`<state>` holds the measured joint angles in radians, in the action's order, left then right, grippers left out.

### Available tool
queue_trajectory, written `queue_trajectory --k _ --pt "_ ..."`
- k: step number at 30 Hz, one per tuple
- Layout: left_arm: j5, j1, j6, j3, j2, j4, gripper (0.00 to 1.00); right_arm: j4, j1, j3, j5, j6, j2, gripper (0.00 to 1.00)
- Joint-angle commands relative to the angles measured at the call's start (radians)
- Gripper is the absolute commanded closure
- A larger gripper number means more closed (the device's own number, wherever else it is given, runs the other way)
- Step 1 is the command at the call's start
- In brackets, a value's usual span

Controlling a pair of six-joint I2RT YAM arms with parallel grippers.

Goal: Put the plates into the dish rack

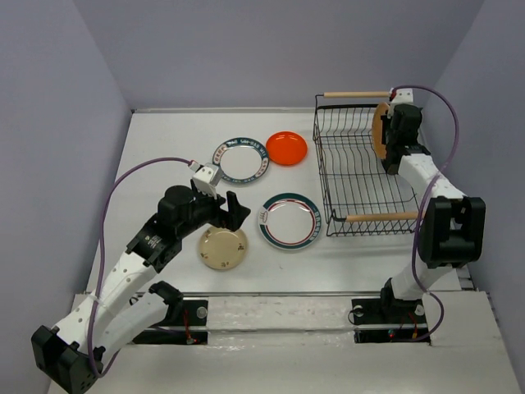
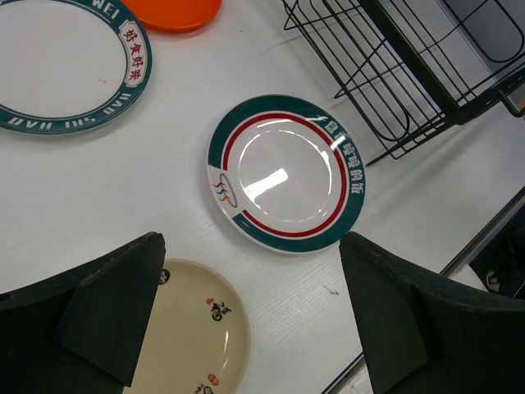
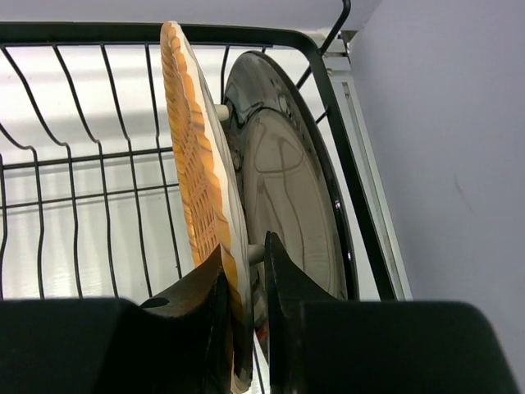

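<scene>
1. Lavender walls are closing in a white table point(image 1: 164, 148). We are logging the dish rack point(image 1: 315, 148) at its far right, with its long axis running near to far and a wooden handle at each end.
2. The right gripper point(image 3: 244, 263) is pinching the woven tan plate point(image 3: 193, 148) low on its rim, fingers drawn narrow against both faces. We are judging that this low grip is letting the plate stand between the wires.
3. That plate is standing on edge at the rack's far right corner. Its faces are turning left and right, and its rim line is following the rack's length.
4. The glossy dark grey plate point(image 3: 287, 189) is standing just beside it, nearer the rack wall. We cannot tell whether the two are touching.
5. The left gripper point(image 2: 250, 242) is hanging spread wide and empty between the beige plate point(image 1: 223, 249) and the green-and-red-rimmed white plate point(image 1: 289, 221). We are judging that it is lining up a pick.
6. Both of those are lying flat, as are the orange plate point(image 1: 286, 148) and the second white plate point(image 1: 242, 159) farther back.
</scene>
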<state>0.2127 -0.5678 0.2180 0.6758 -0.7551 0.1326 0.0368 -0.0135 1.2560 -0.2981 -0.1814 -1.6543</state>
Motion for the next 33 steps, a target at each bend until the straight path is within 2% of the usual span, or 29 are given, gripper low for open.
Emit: queue_trajectory --k 1,7,17,19,20,23,27,33 --pt "-0.004 0.005 -0.016 0.048 0.000 -0.024 0.01 0.098 0.000 -0.007 0.019 0.023 -0.005 0.93" --pt "-0.003 0.006 -0.017 0.050 -0.004 -0.024 0.01 0.092 0.000 -0.023 0.053 0.057 -0.045 0.93" --pt "0.002 0.009 -0.016 0.050 -0.015 -0.025 0.01 0.094 0.000 -0.029 0.027 0.056 -0.094 0.93" --pt "0.002 0.009 -0.016 0.050 -0.016 -0.025 0.01 0.095 0.000 -0.029 0.033 0.060 -0.104 0.91" --pt "0.002 0.009 -0.016 0.050 -0.018 -0.025 0.01 0.094 0.000 -0.029 0.033 0.063 -0.108 0.88" --pt "0.005 0.011 -0.014 0.050 -0.021 -0.025 0.01 0.091 0.000 -0.024 0.034 0.080 -0.114 0.65" --pt "0.008 0.013 -0.014 0.050 -0.030 -0.025 0.01 0.075 0.000 0.005 0.025 0.092 -0.114 0.49" --pt "0.005 0.014 -0.011 0.050 -0.041 -0.025 0.01 0.035 0.000 0.052 0.002 0.115 -0.078 0.37"
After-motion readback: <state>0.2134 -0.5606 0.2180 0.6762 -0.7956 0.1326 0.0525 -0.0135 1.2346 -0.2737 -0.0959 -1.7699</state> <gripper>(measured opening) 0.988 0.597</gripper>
